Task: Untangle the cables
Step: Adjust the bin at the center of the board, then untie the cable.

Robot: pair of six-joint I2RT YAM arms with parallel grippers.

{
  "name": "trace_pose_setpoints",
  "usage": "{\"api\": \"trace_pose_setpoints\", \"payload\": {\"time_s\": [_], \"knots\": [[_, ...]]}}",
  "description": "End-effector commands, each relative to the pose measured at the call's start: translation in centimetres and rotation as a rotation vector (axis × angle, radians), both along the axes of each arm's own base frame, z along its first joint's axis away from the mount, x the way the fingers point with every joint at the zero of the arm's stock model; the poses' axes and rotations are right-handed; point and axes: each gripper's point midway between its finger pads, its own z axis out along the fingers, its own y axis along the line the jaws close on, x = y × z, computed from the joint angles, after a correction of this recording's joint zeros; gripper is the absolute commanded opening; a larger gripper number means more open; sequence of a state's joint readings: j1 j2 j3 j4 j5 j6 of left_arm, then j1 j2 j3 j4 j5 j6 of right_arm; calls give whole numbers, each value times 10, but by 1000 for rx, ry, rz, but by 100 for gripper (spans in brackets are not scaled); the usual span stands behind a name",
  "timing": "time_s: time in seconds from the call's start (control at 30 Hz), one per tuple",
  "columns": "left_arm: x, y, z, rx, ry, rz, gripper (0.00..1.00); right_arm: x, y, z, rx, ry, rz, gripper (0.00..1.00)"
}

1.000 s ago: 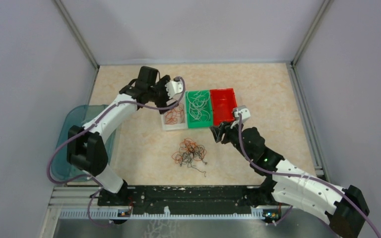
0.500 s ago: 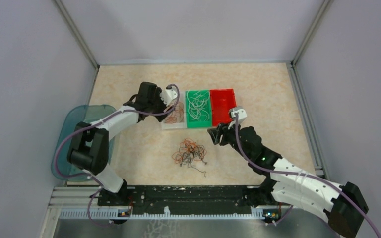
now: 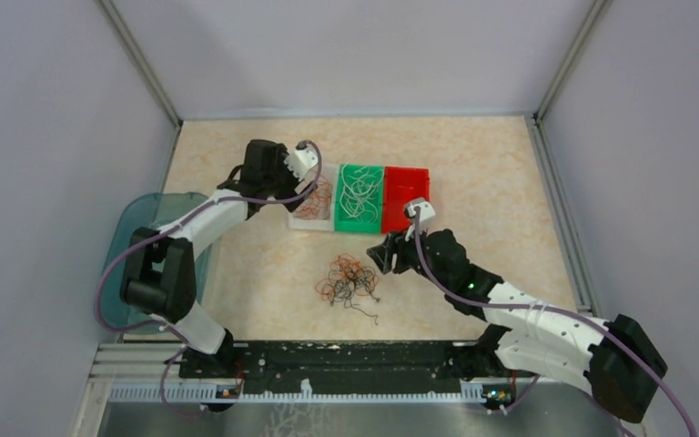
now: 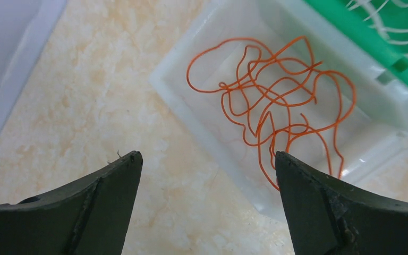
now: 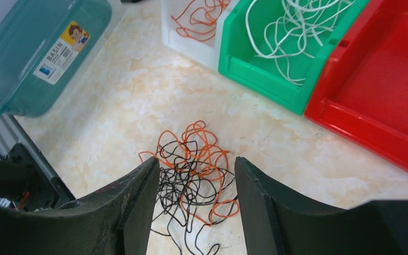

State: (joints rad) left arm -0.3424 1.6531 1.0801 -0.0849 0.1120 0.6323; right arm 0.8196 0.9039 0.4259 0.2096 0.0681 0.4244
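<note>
A tangle of orange and black cables (image 3: 348, 280) lies on the table in front of the bins. My right gripper (image 5: 197, 159) hangs high up, off its far-right side, open, with the tangle (image 5: 191, 175) showing between the fingers and nothing held. Loose orange cables (image 4: 271, 106) lie in the white bin (image 3: 302, 221). My left gripper (image 4: 207, 156) is wide open and empty over that bin's near-left edge. White cables (image 5: 292, 32) fill the green bin (image 3: 340, 221).
A red bin (image 3: 403, 196) stands to the right of the green one, with no cables visible in it. A teal basin (image 3: 136, 246) sits at the table's left edge beside the left arm. Grey walls enclose the table on three sides.
The right gripper has moved left and down toward the tangle. The left gripper has drawn back leftward, off the white bin's middle to its edge. The row of bins has shifted slightly left.
</note>
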Motion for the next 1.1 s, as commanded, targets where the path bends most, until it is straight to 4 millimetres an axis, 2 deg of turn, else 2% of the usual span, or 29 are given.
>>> {"api": "trace_pose_setpoints", "payload": {"time_s": [0.0,0.07,0.13,0.23,0.27,0.33,0.4,0.5,0.57,0.67,0.9,1.07], "knots": [[-15,-21,90,-132,-103,-100,100,-4,26,6,68,9,102,56],[-28,-26,116,-171,-110,-140,100,-7,40,1,61,21,151,58],[-51,-33,127,-220,-41,-185,100,-13,54,-8,36,33,198,60],[-102,-49,123,-300,97,-331,100,-24,71,-23,11,46,251,59],[-122,-55,117,-311,141,-407,100,-26,73,-28,6,55,252,59],[-158,-61,91,-297,217,-515,100,-29,72,-41,3,78,243,57],[-191,-61,52,-253,310,-582,100,-31,69,-48,6,89,223,56],[-222,-62,14,-213,409,-636,97,-31,60,-52,0,88,186,54],[-234,-65,-2,-190,449,-659,96,-30,53,-53,-4,82,157,54],[-238,-70,-17,-187,481,-669,93,-30,44,-53,0,79,127,53],[-233,-76,-43,-174,465,-701,92,-35,32,-57,29,98,89,50],[-230,-80,-55,-168,473,-707,88,-34,25,-50,58,80,59,47]]}}
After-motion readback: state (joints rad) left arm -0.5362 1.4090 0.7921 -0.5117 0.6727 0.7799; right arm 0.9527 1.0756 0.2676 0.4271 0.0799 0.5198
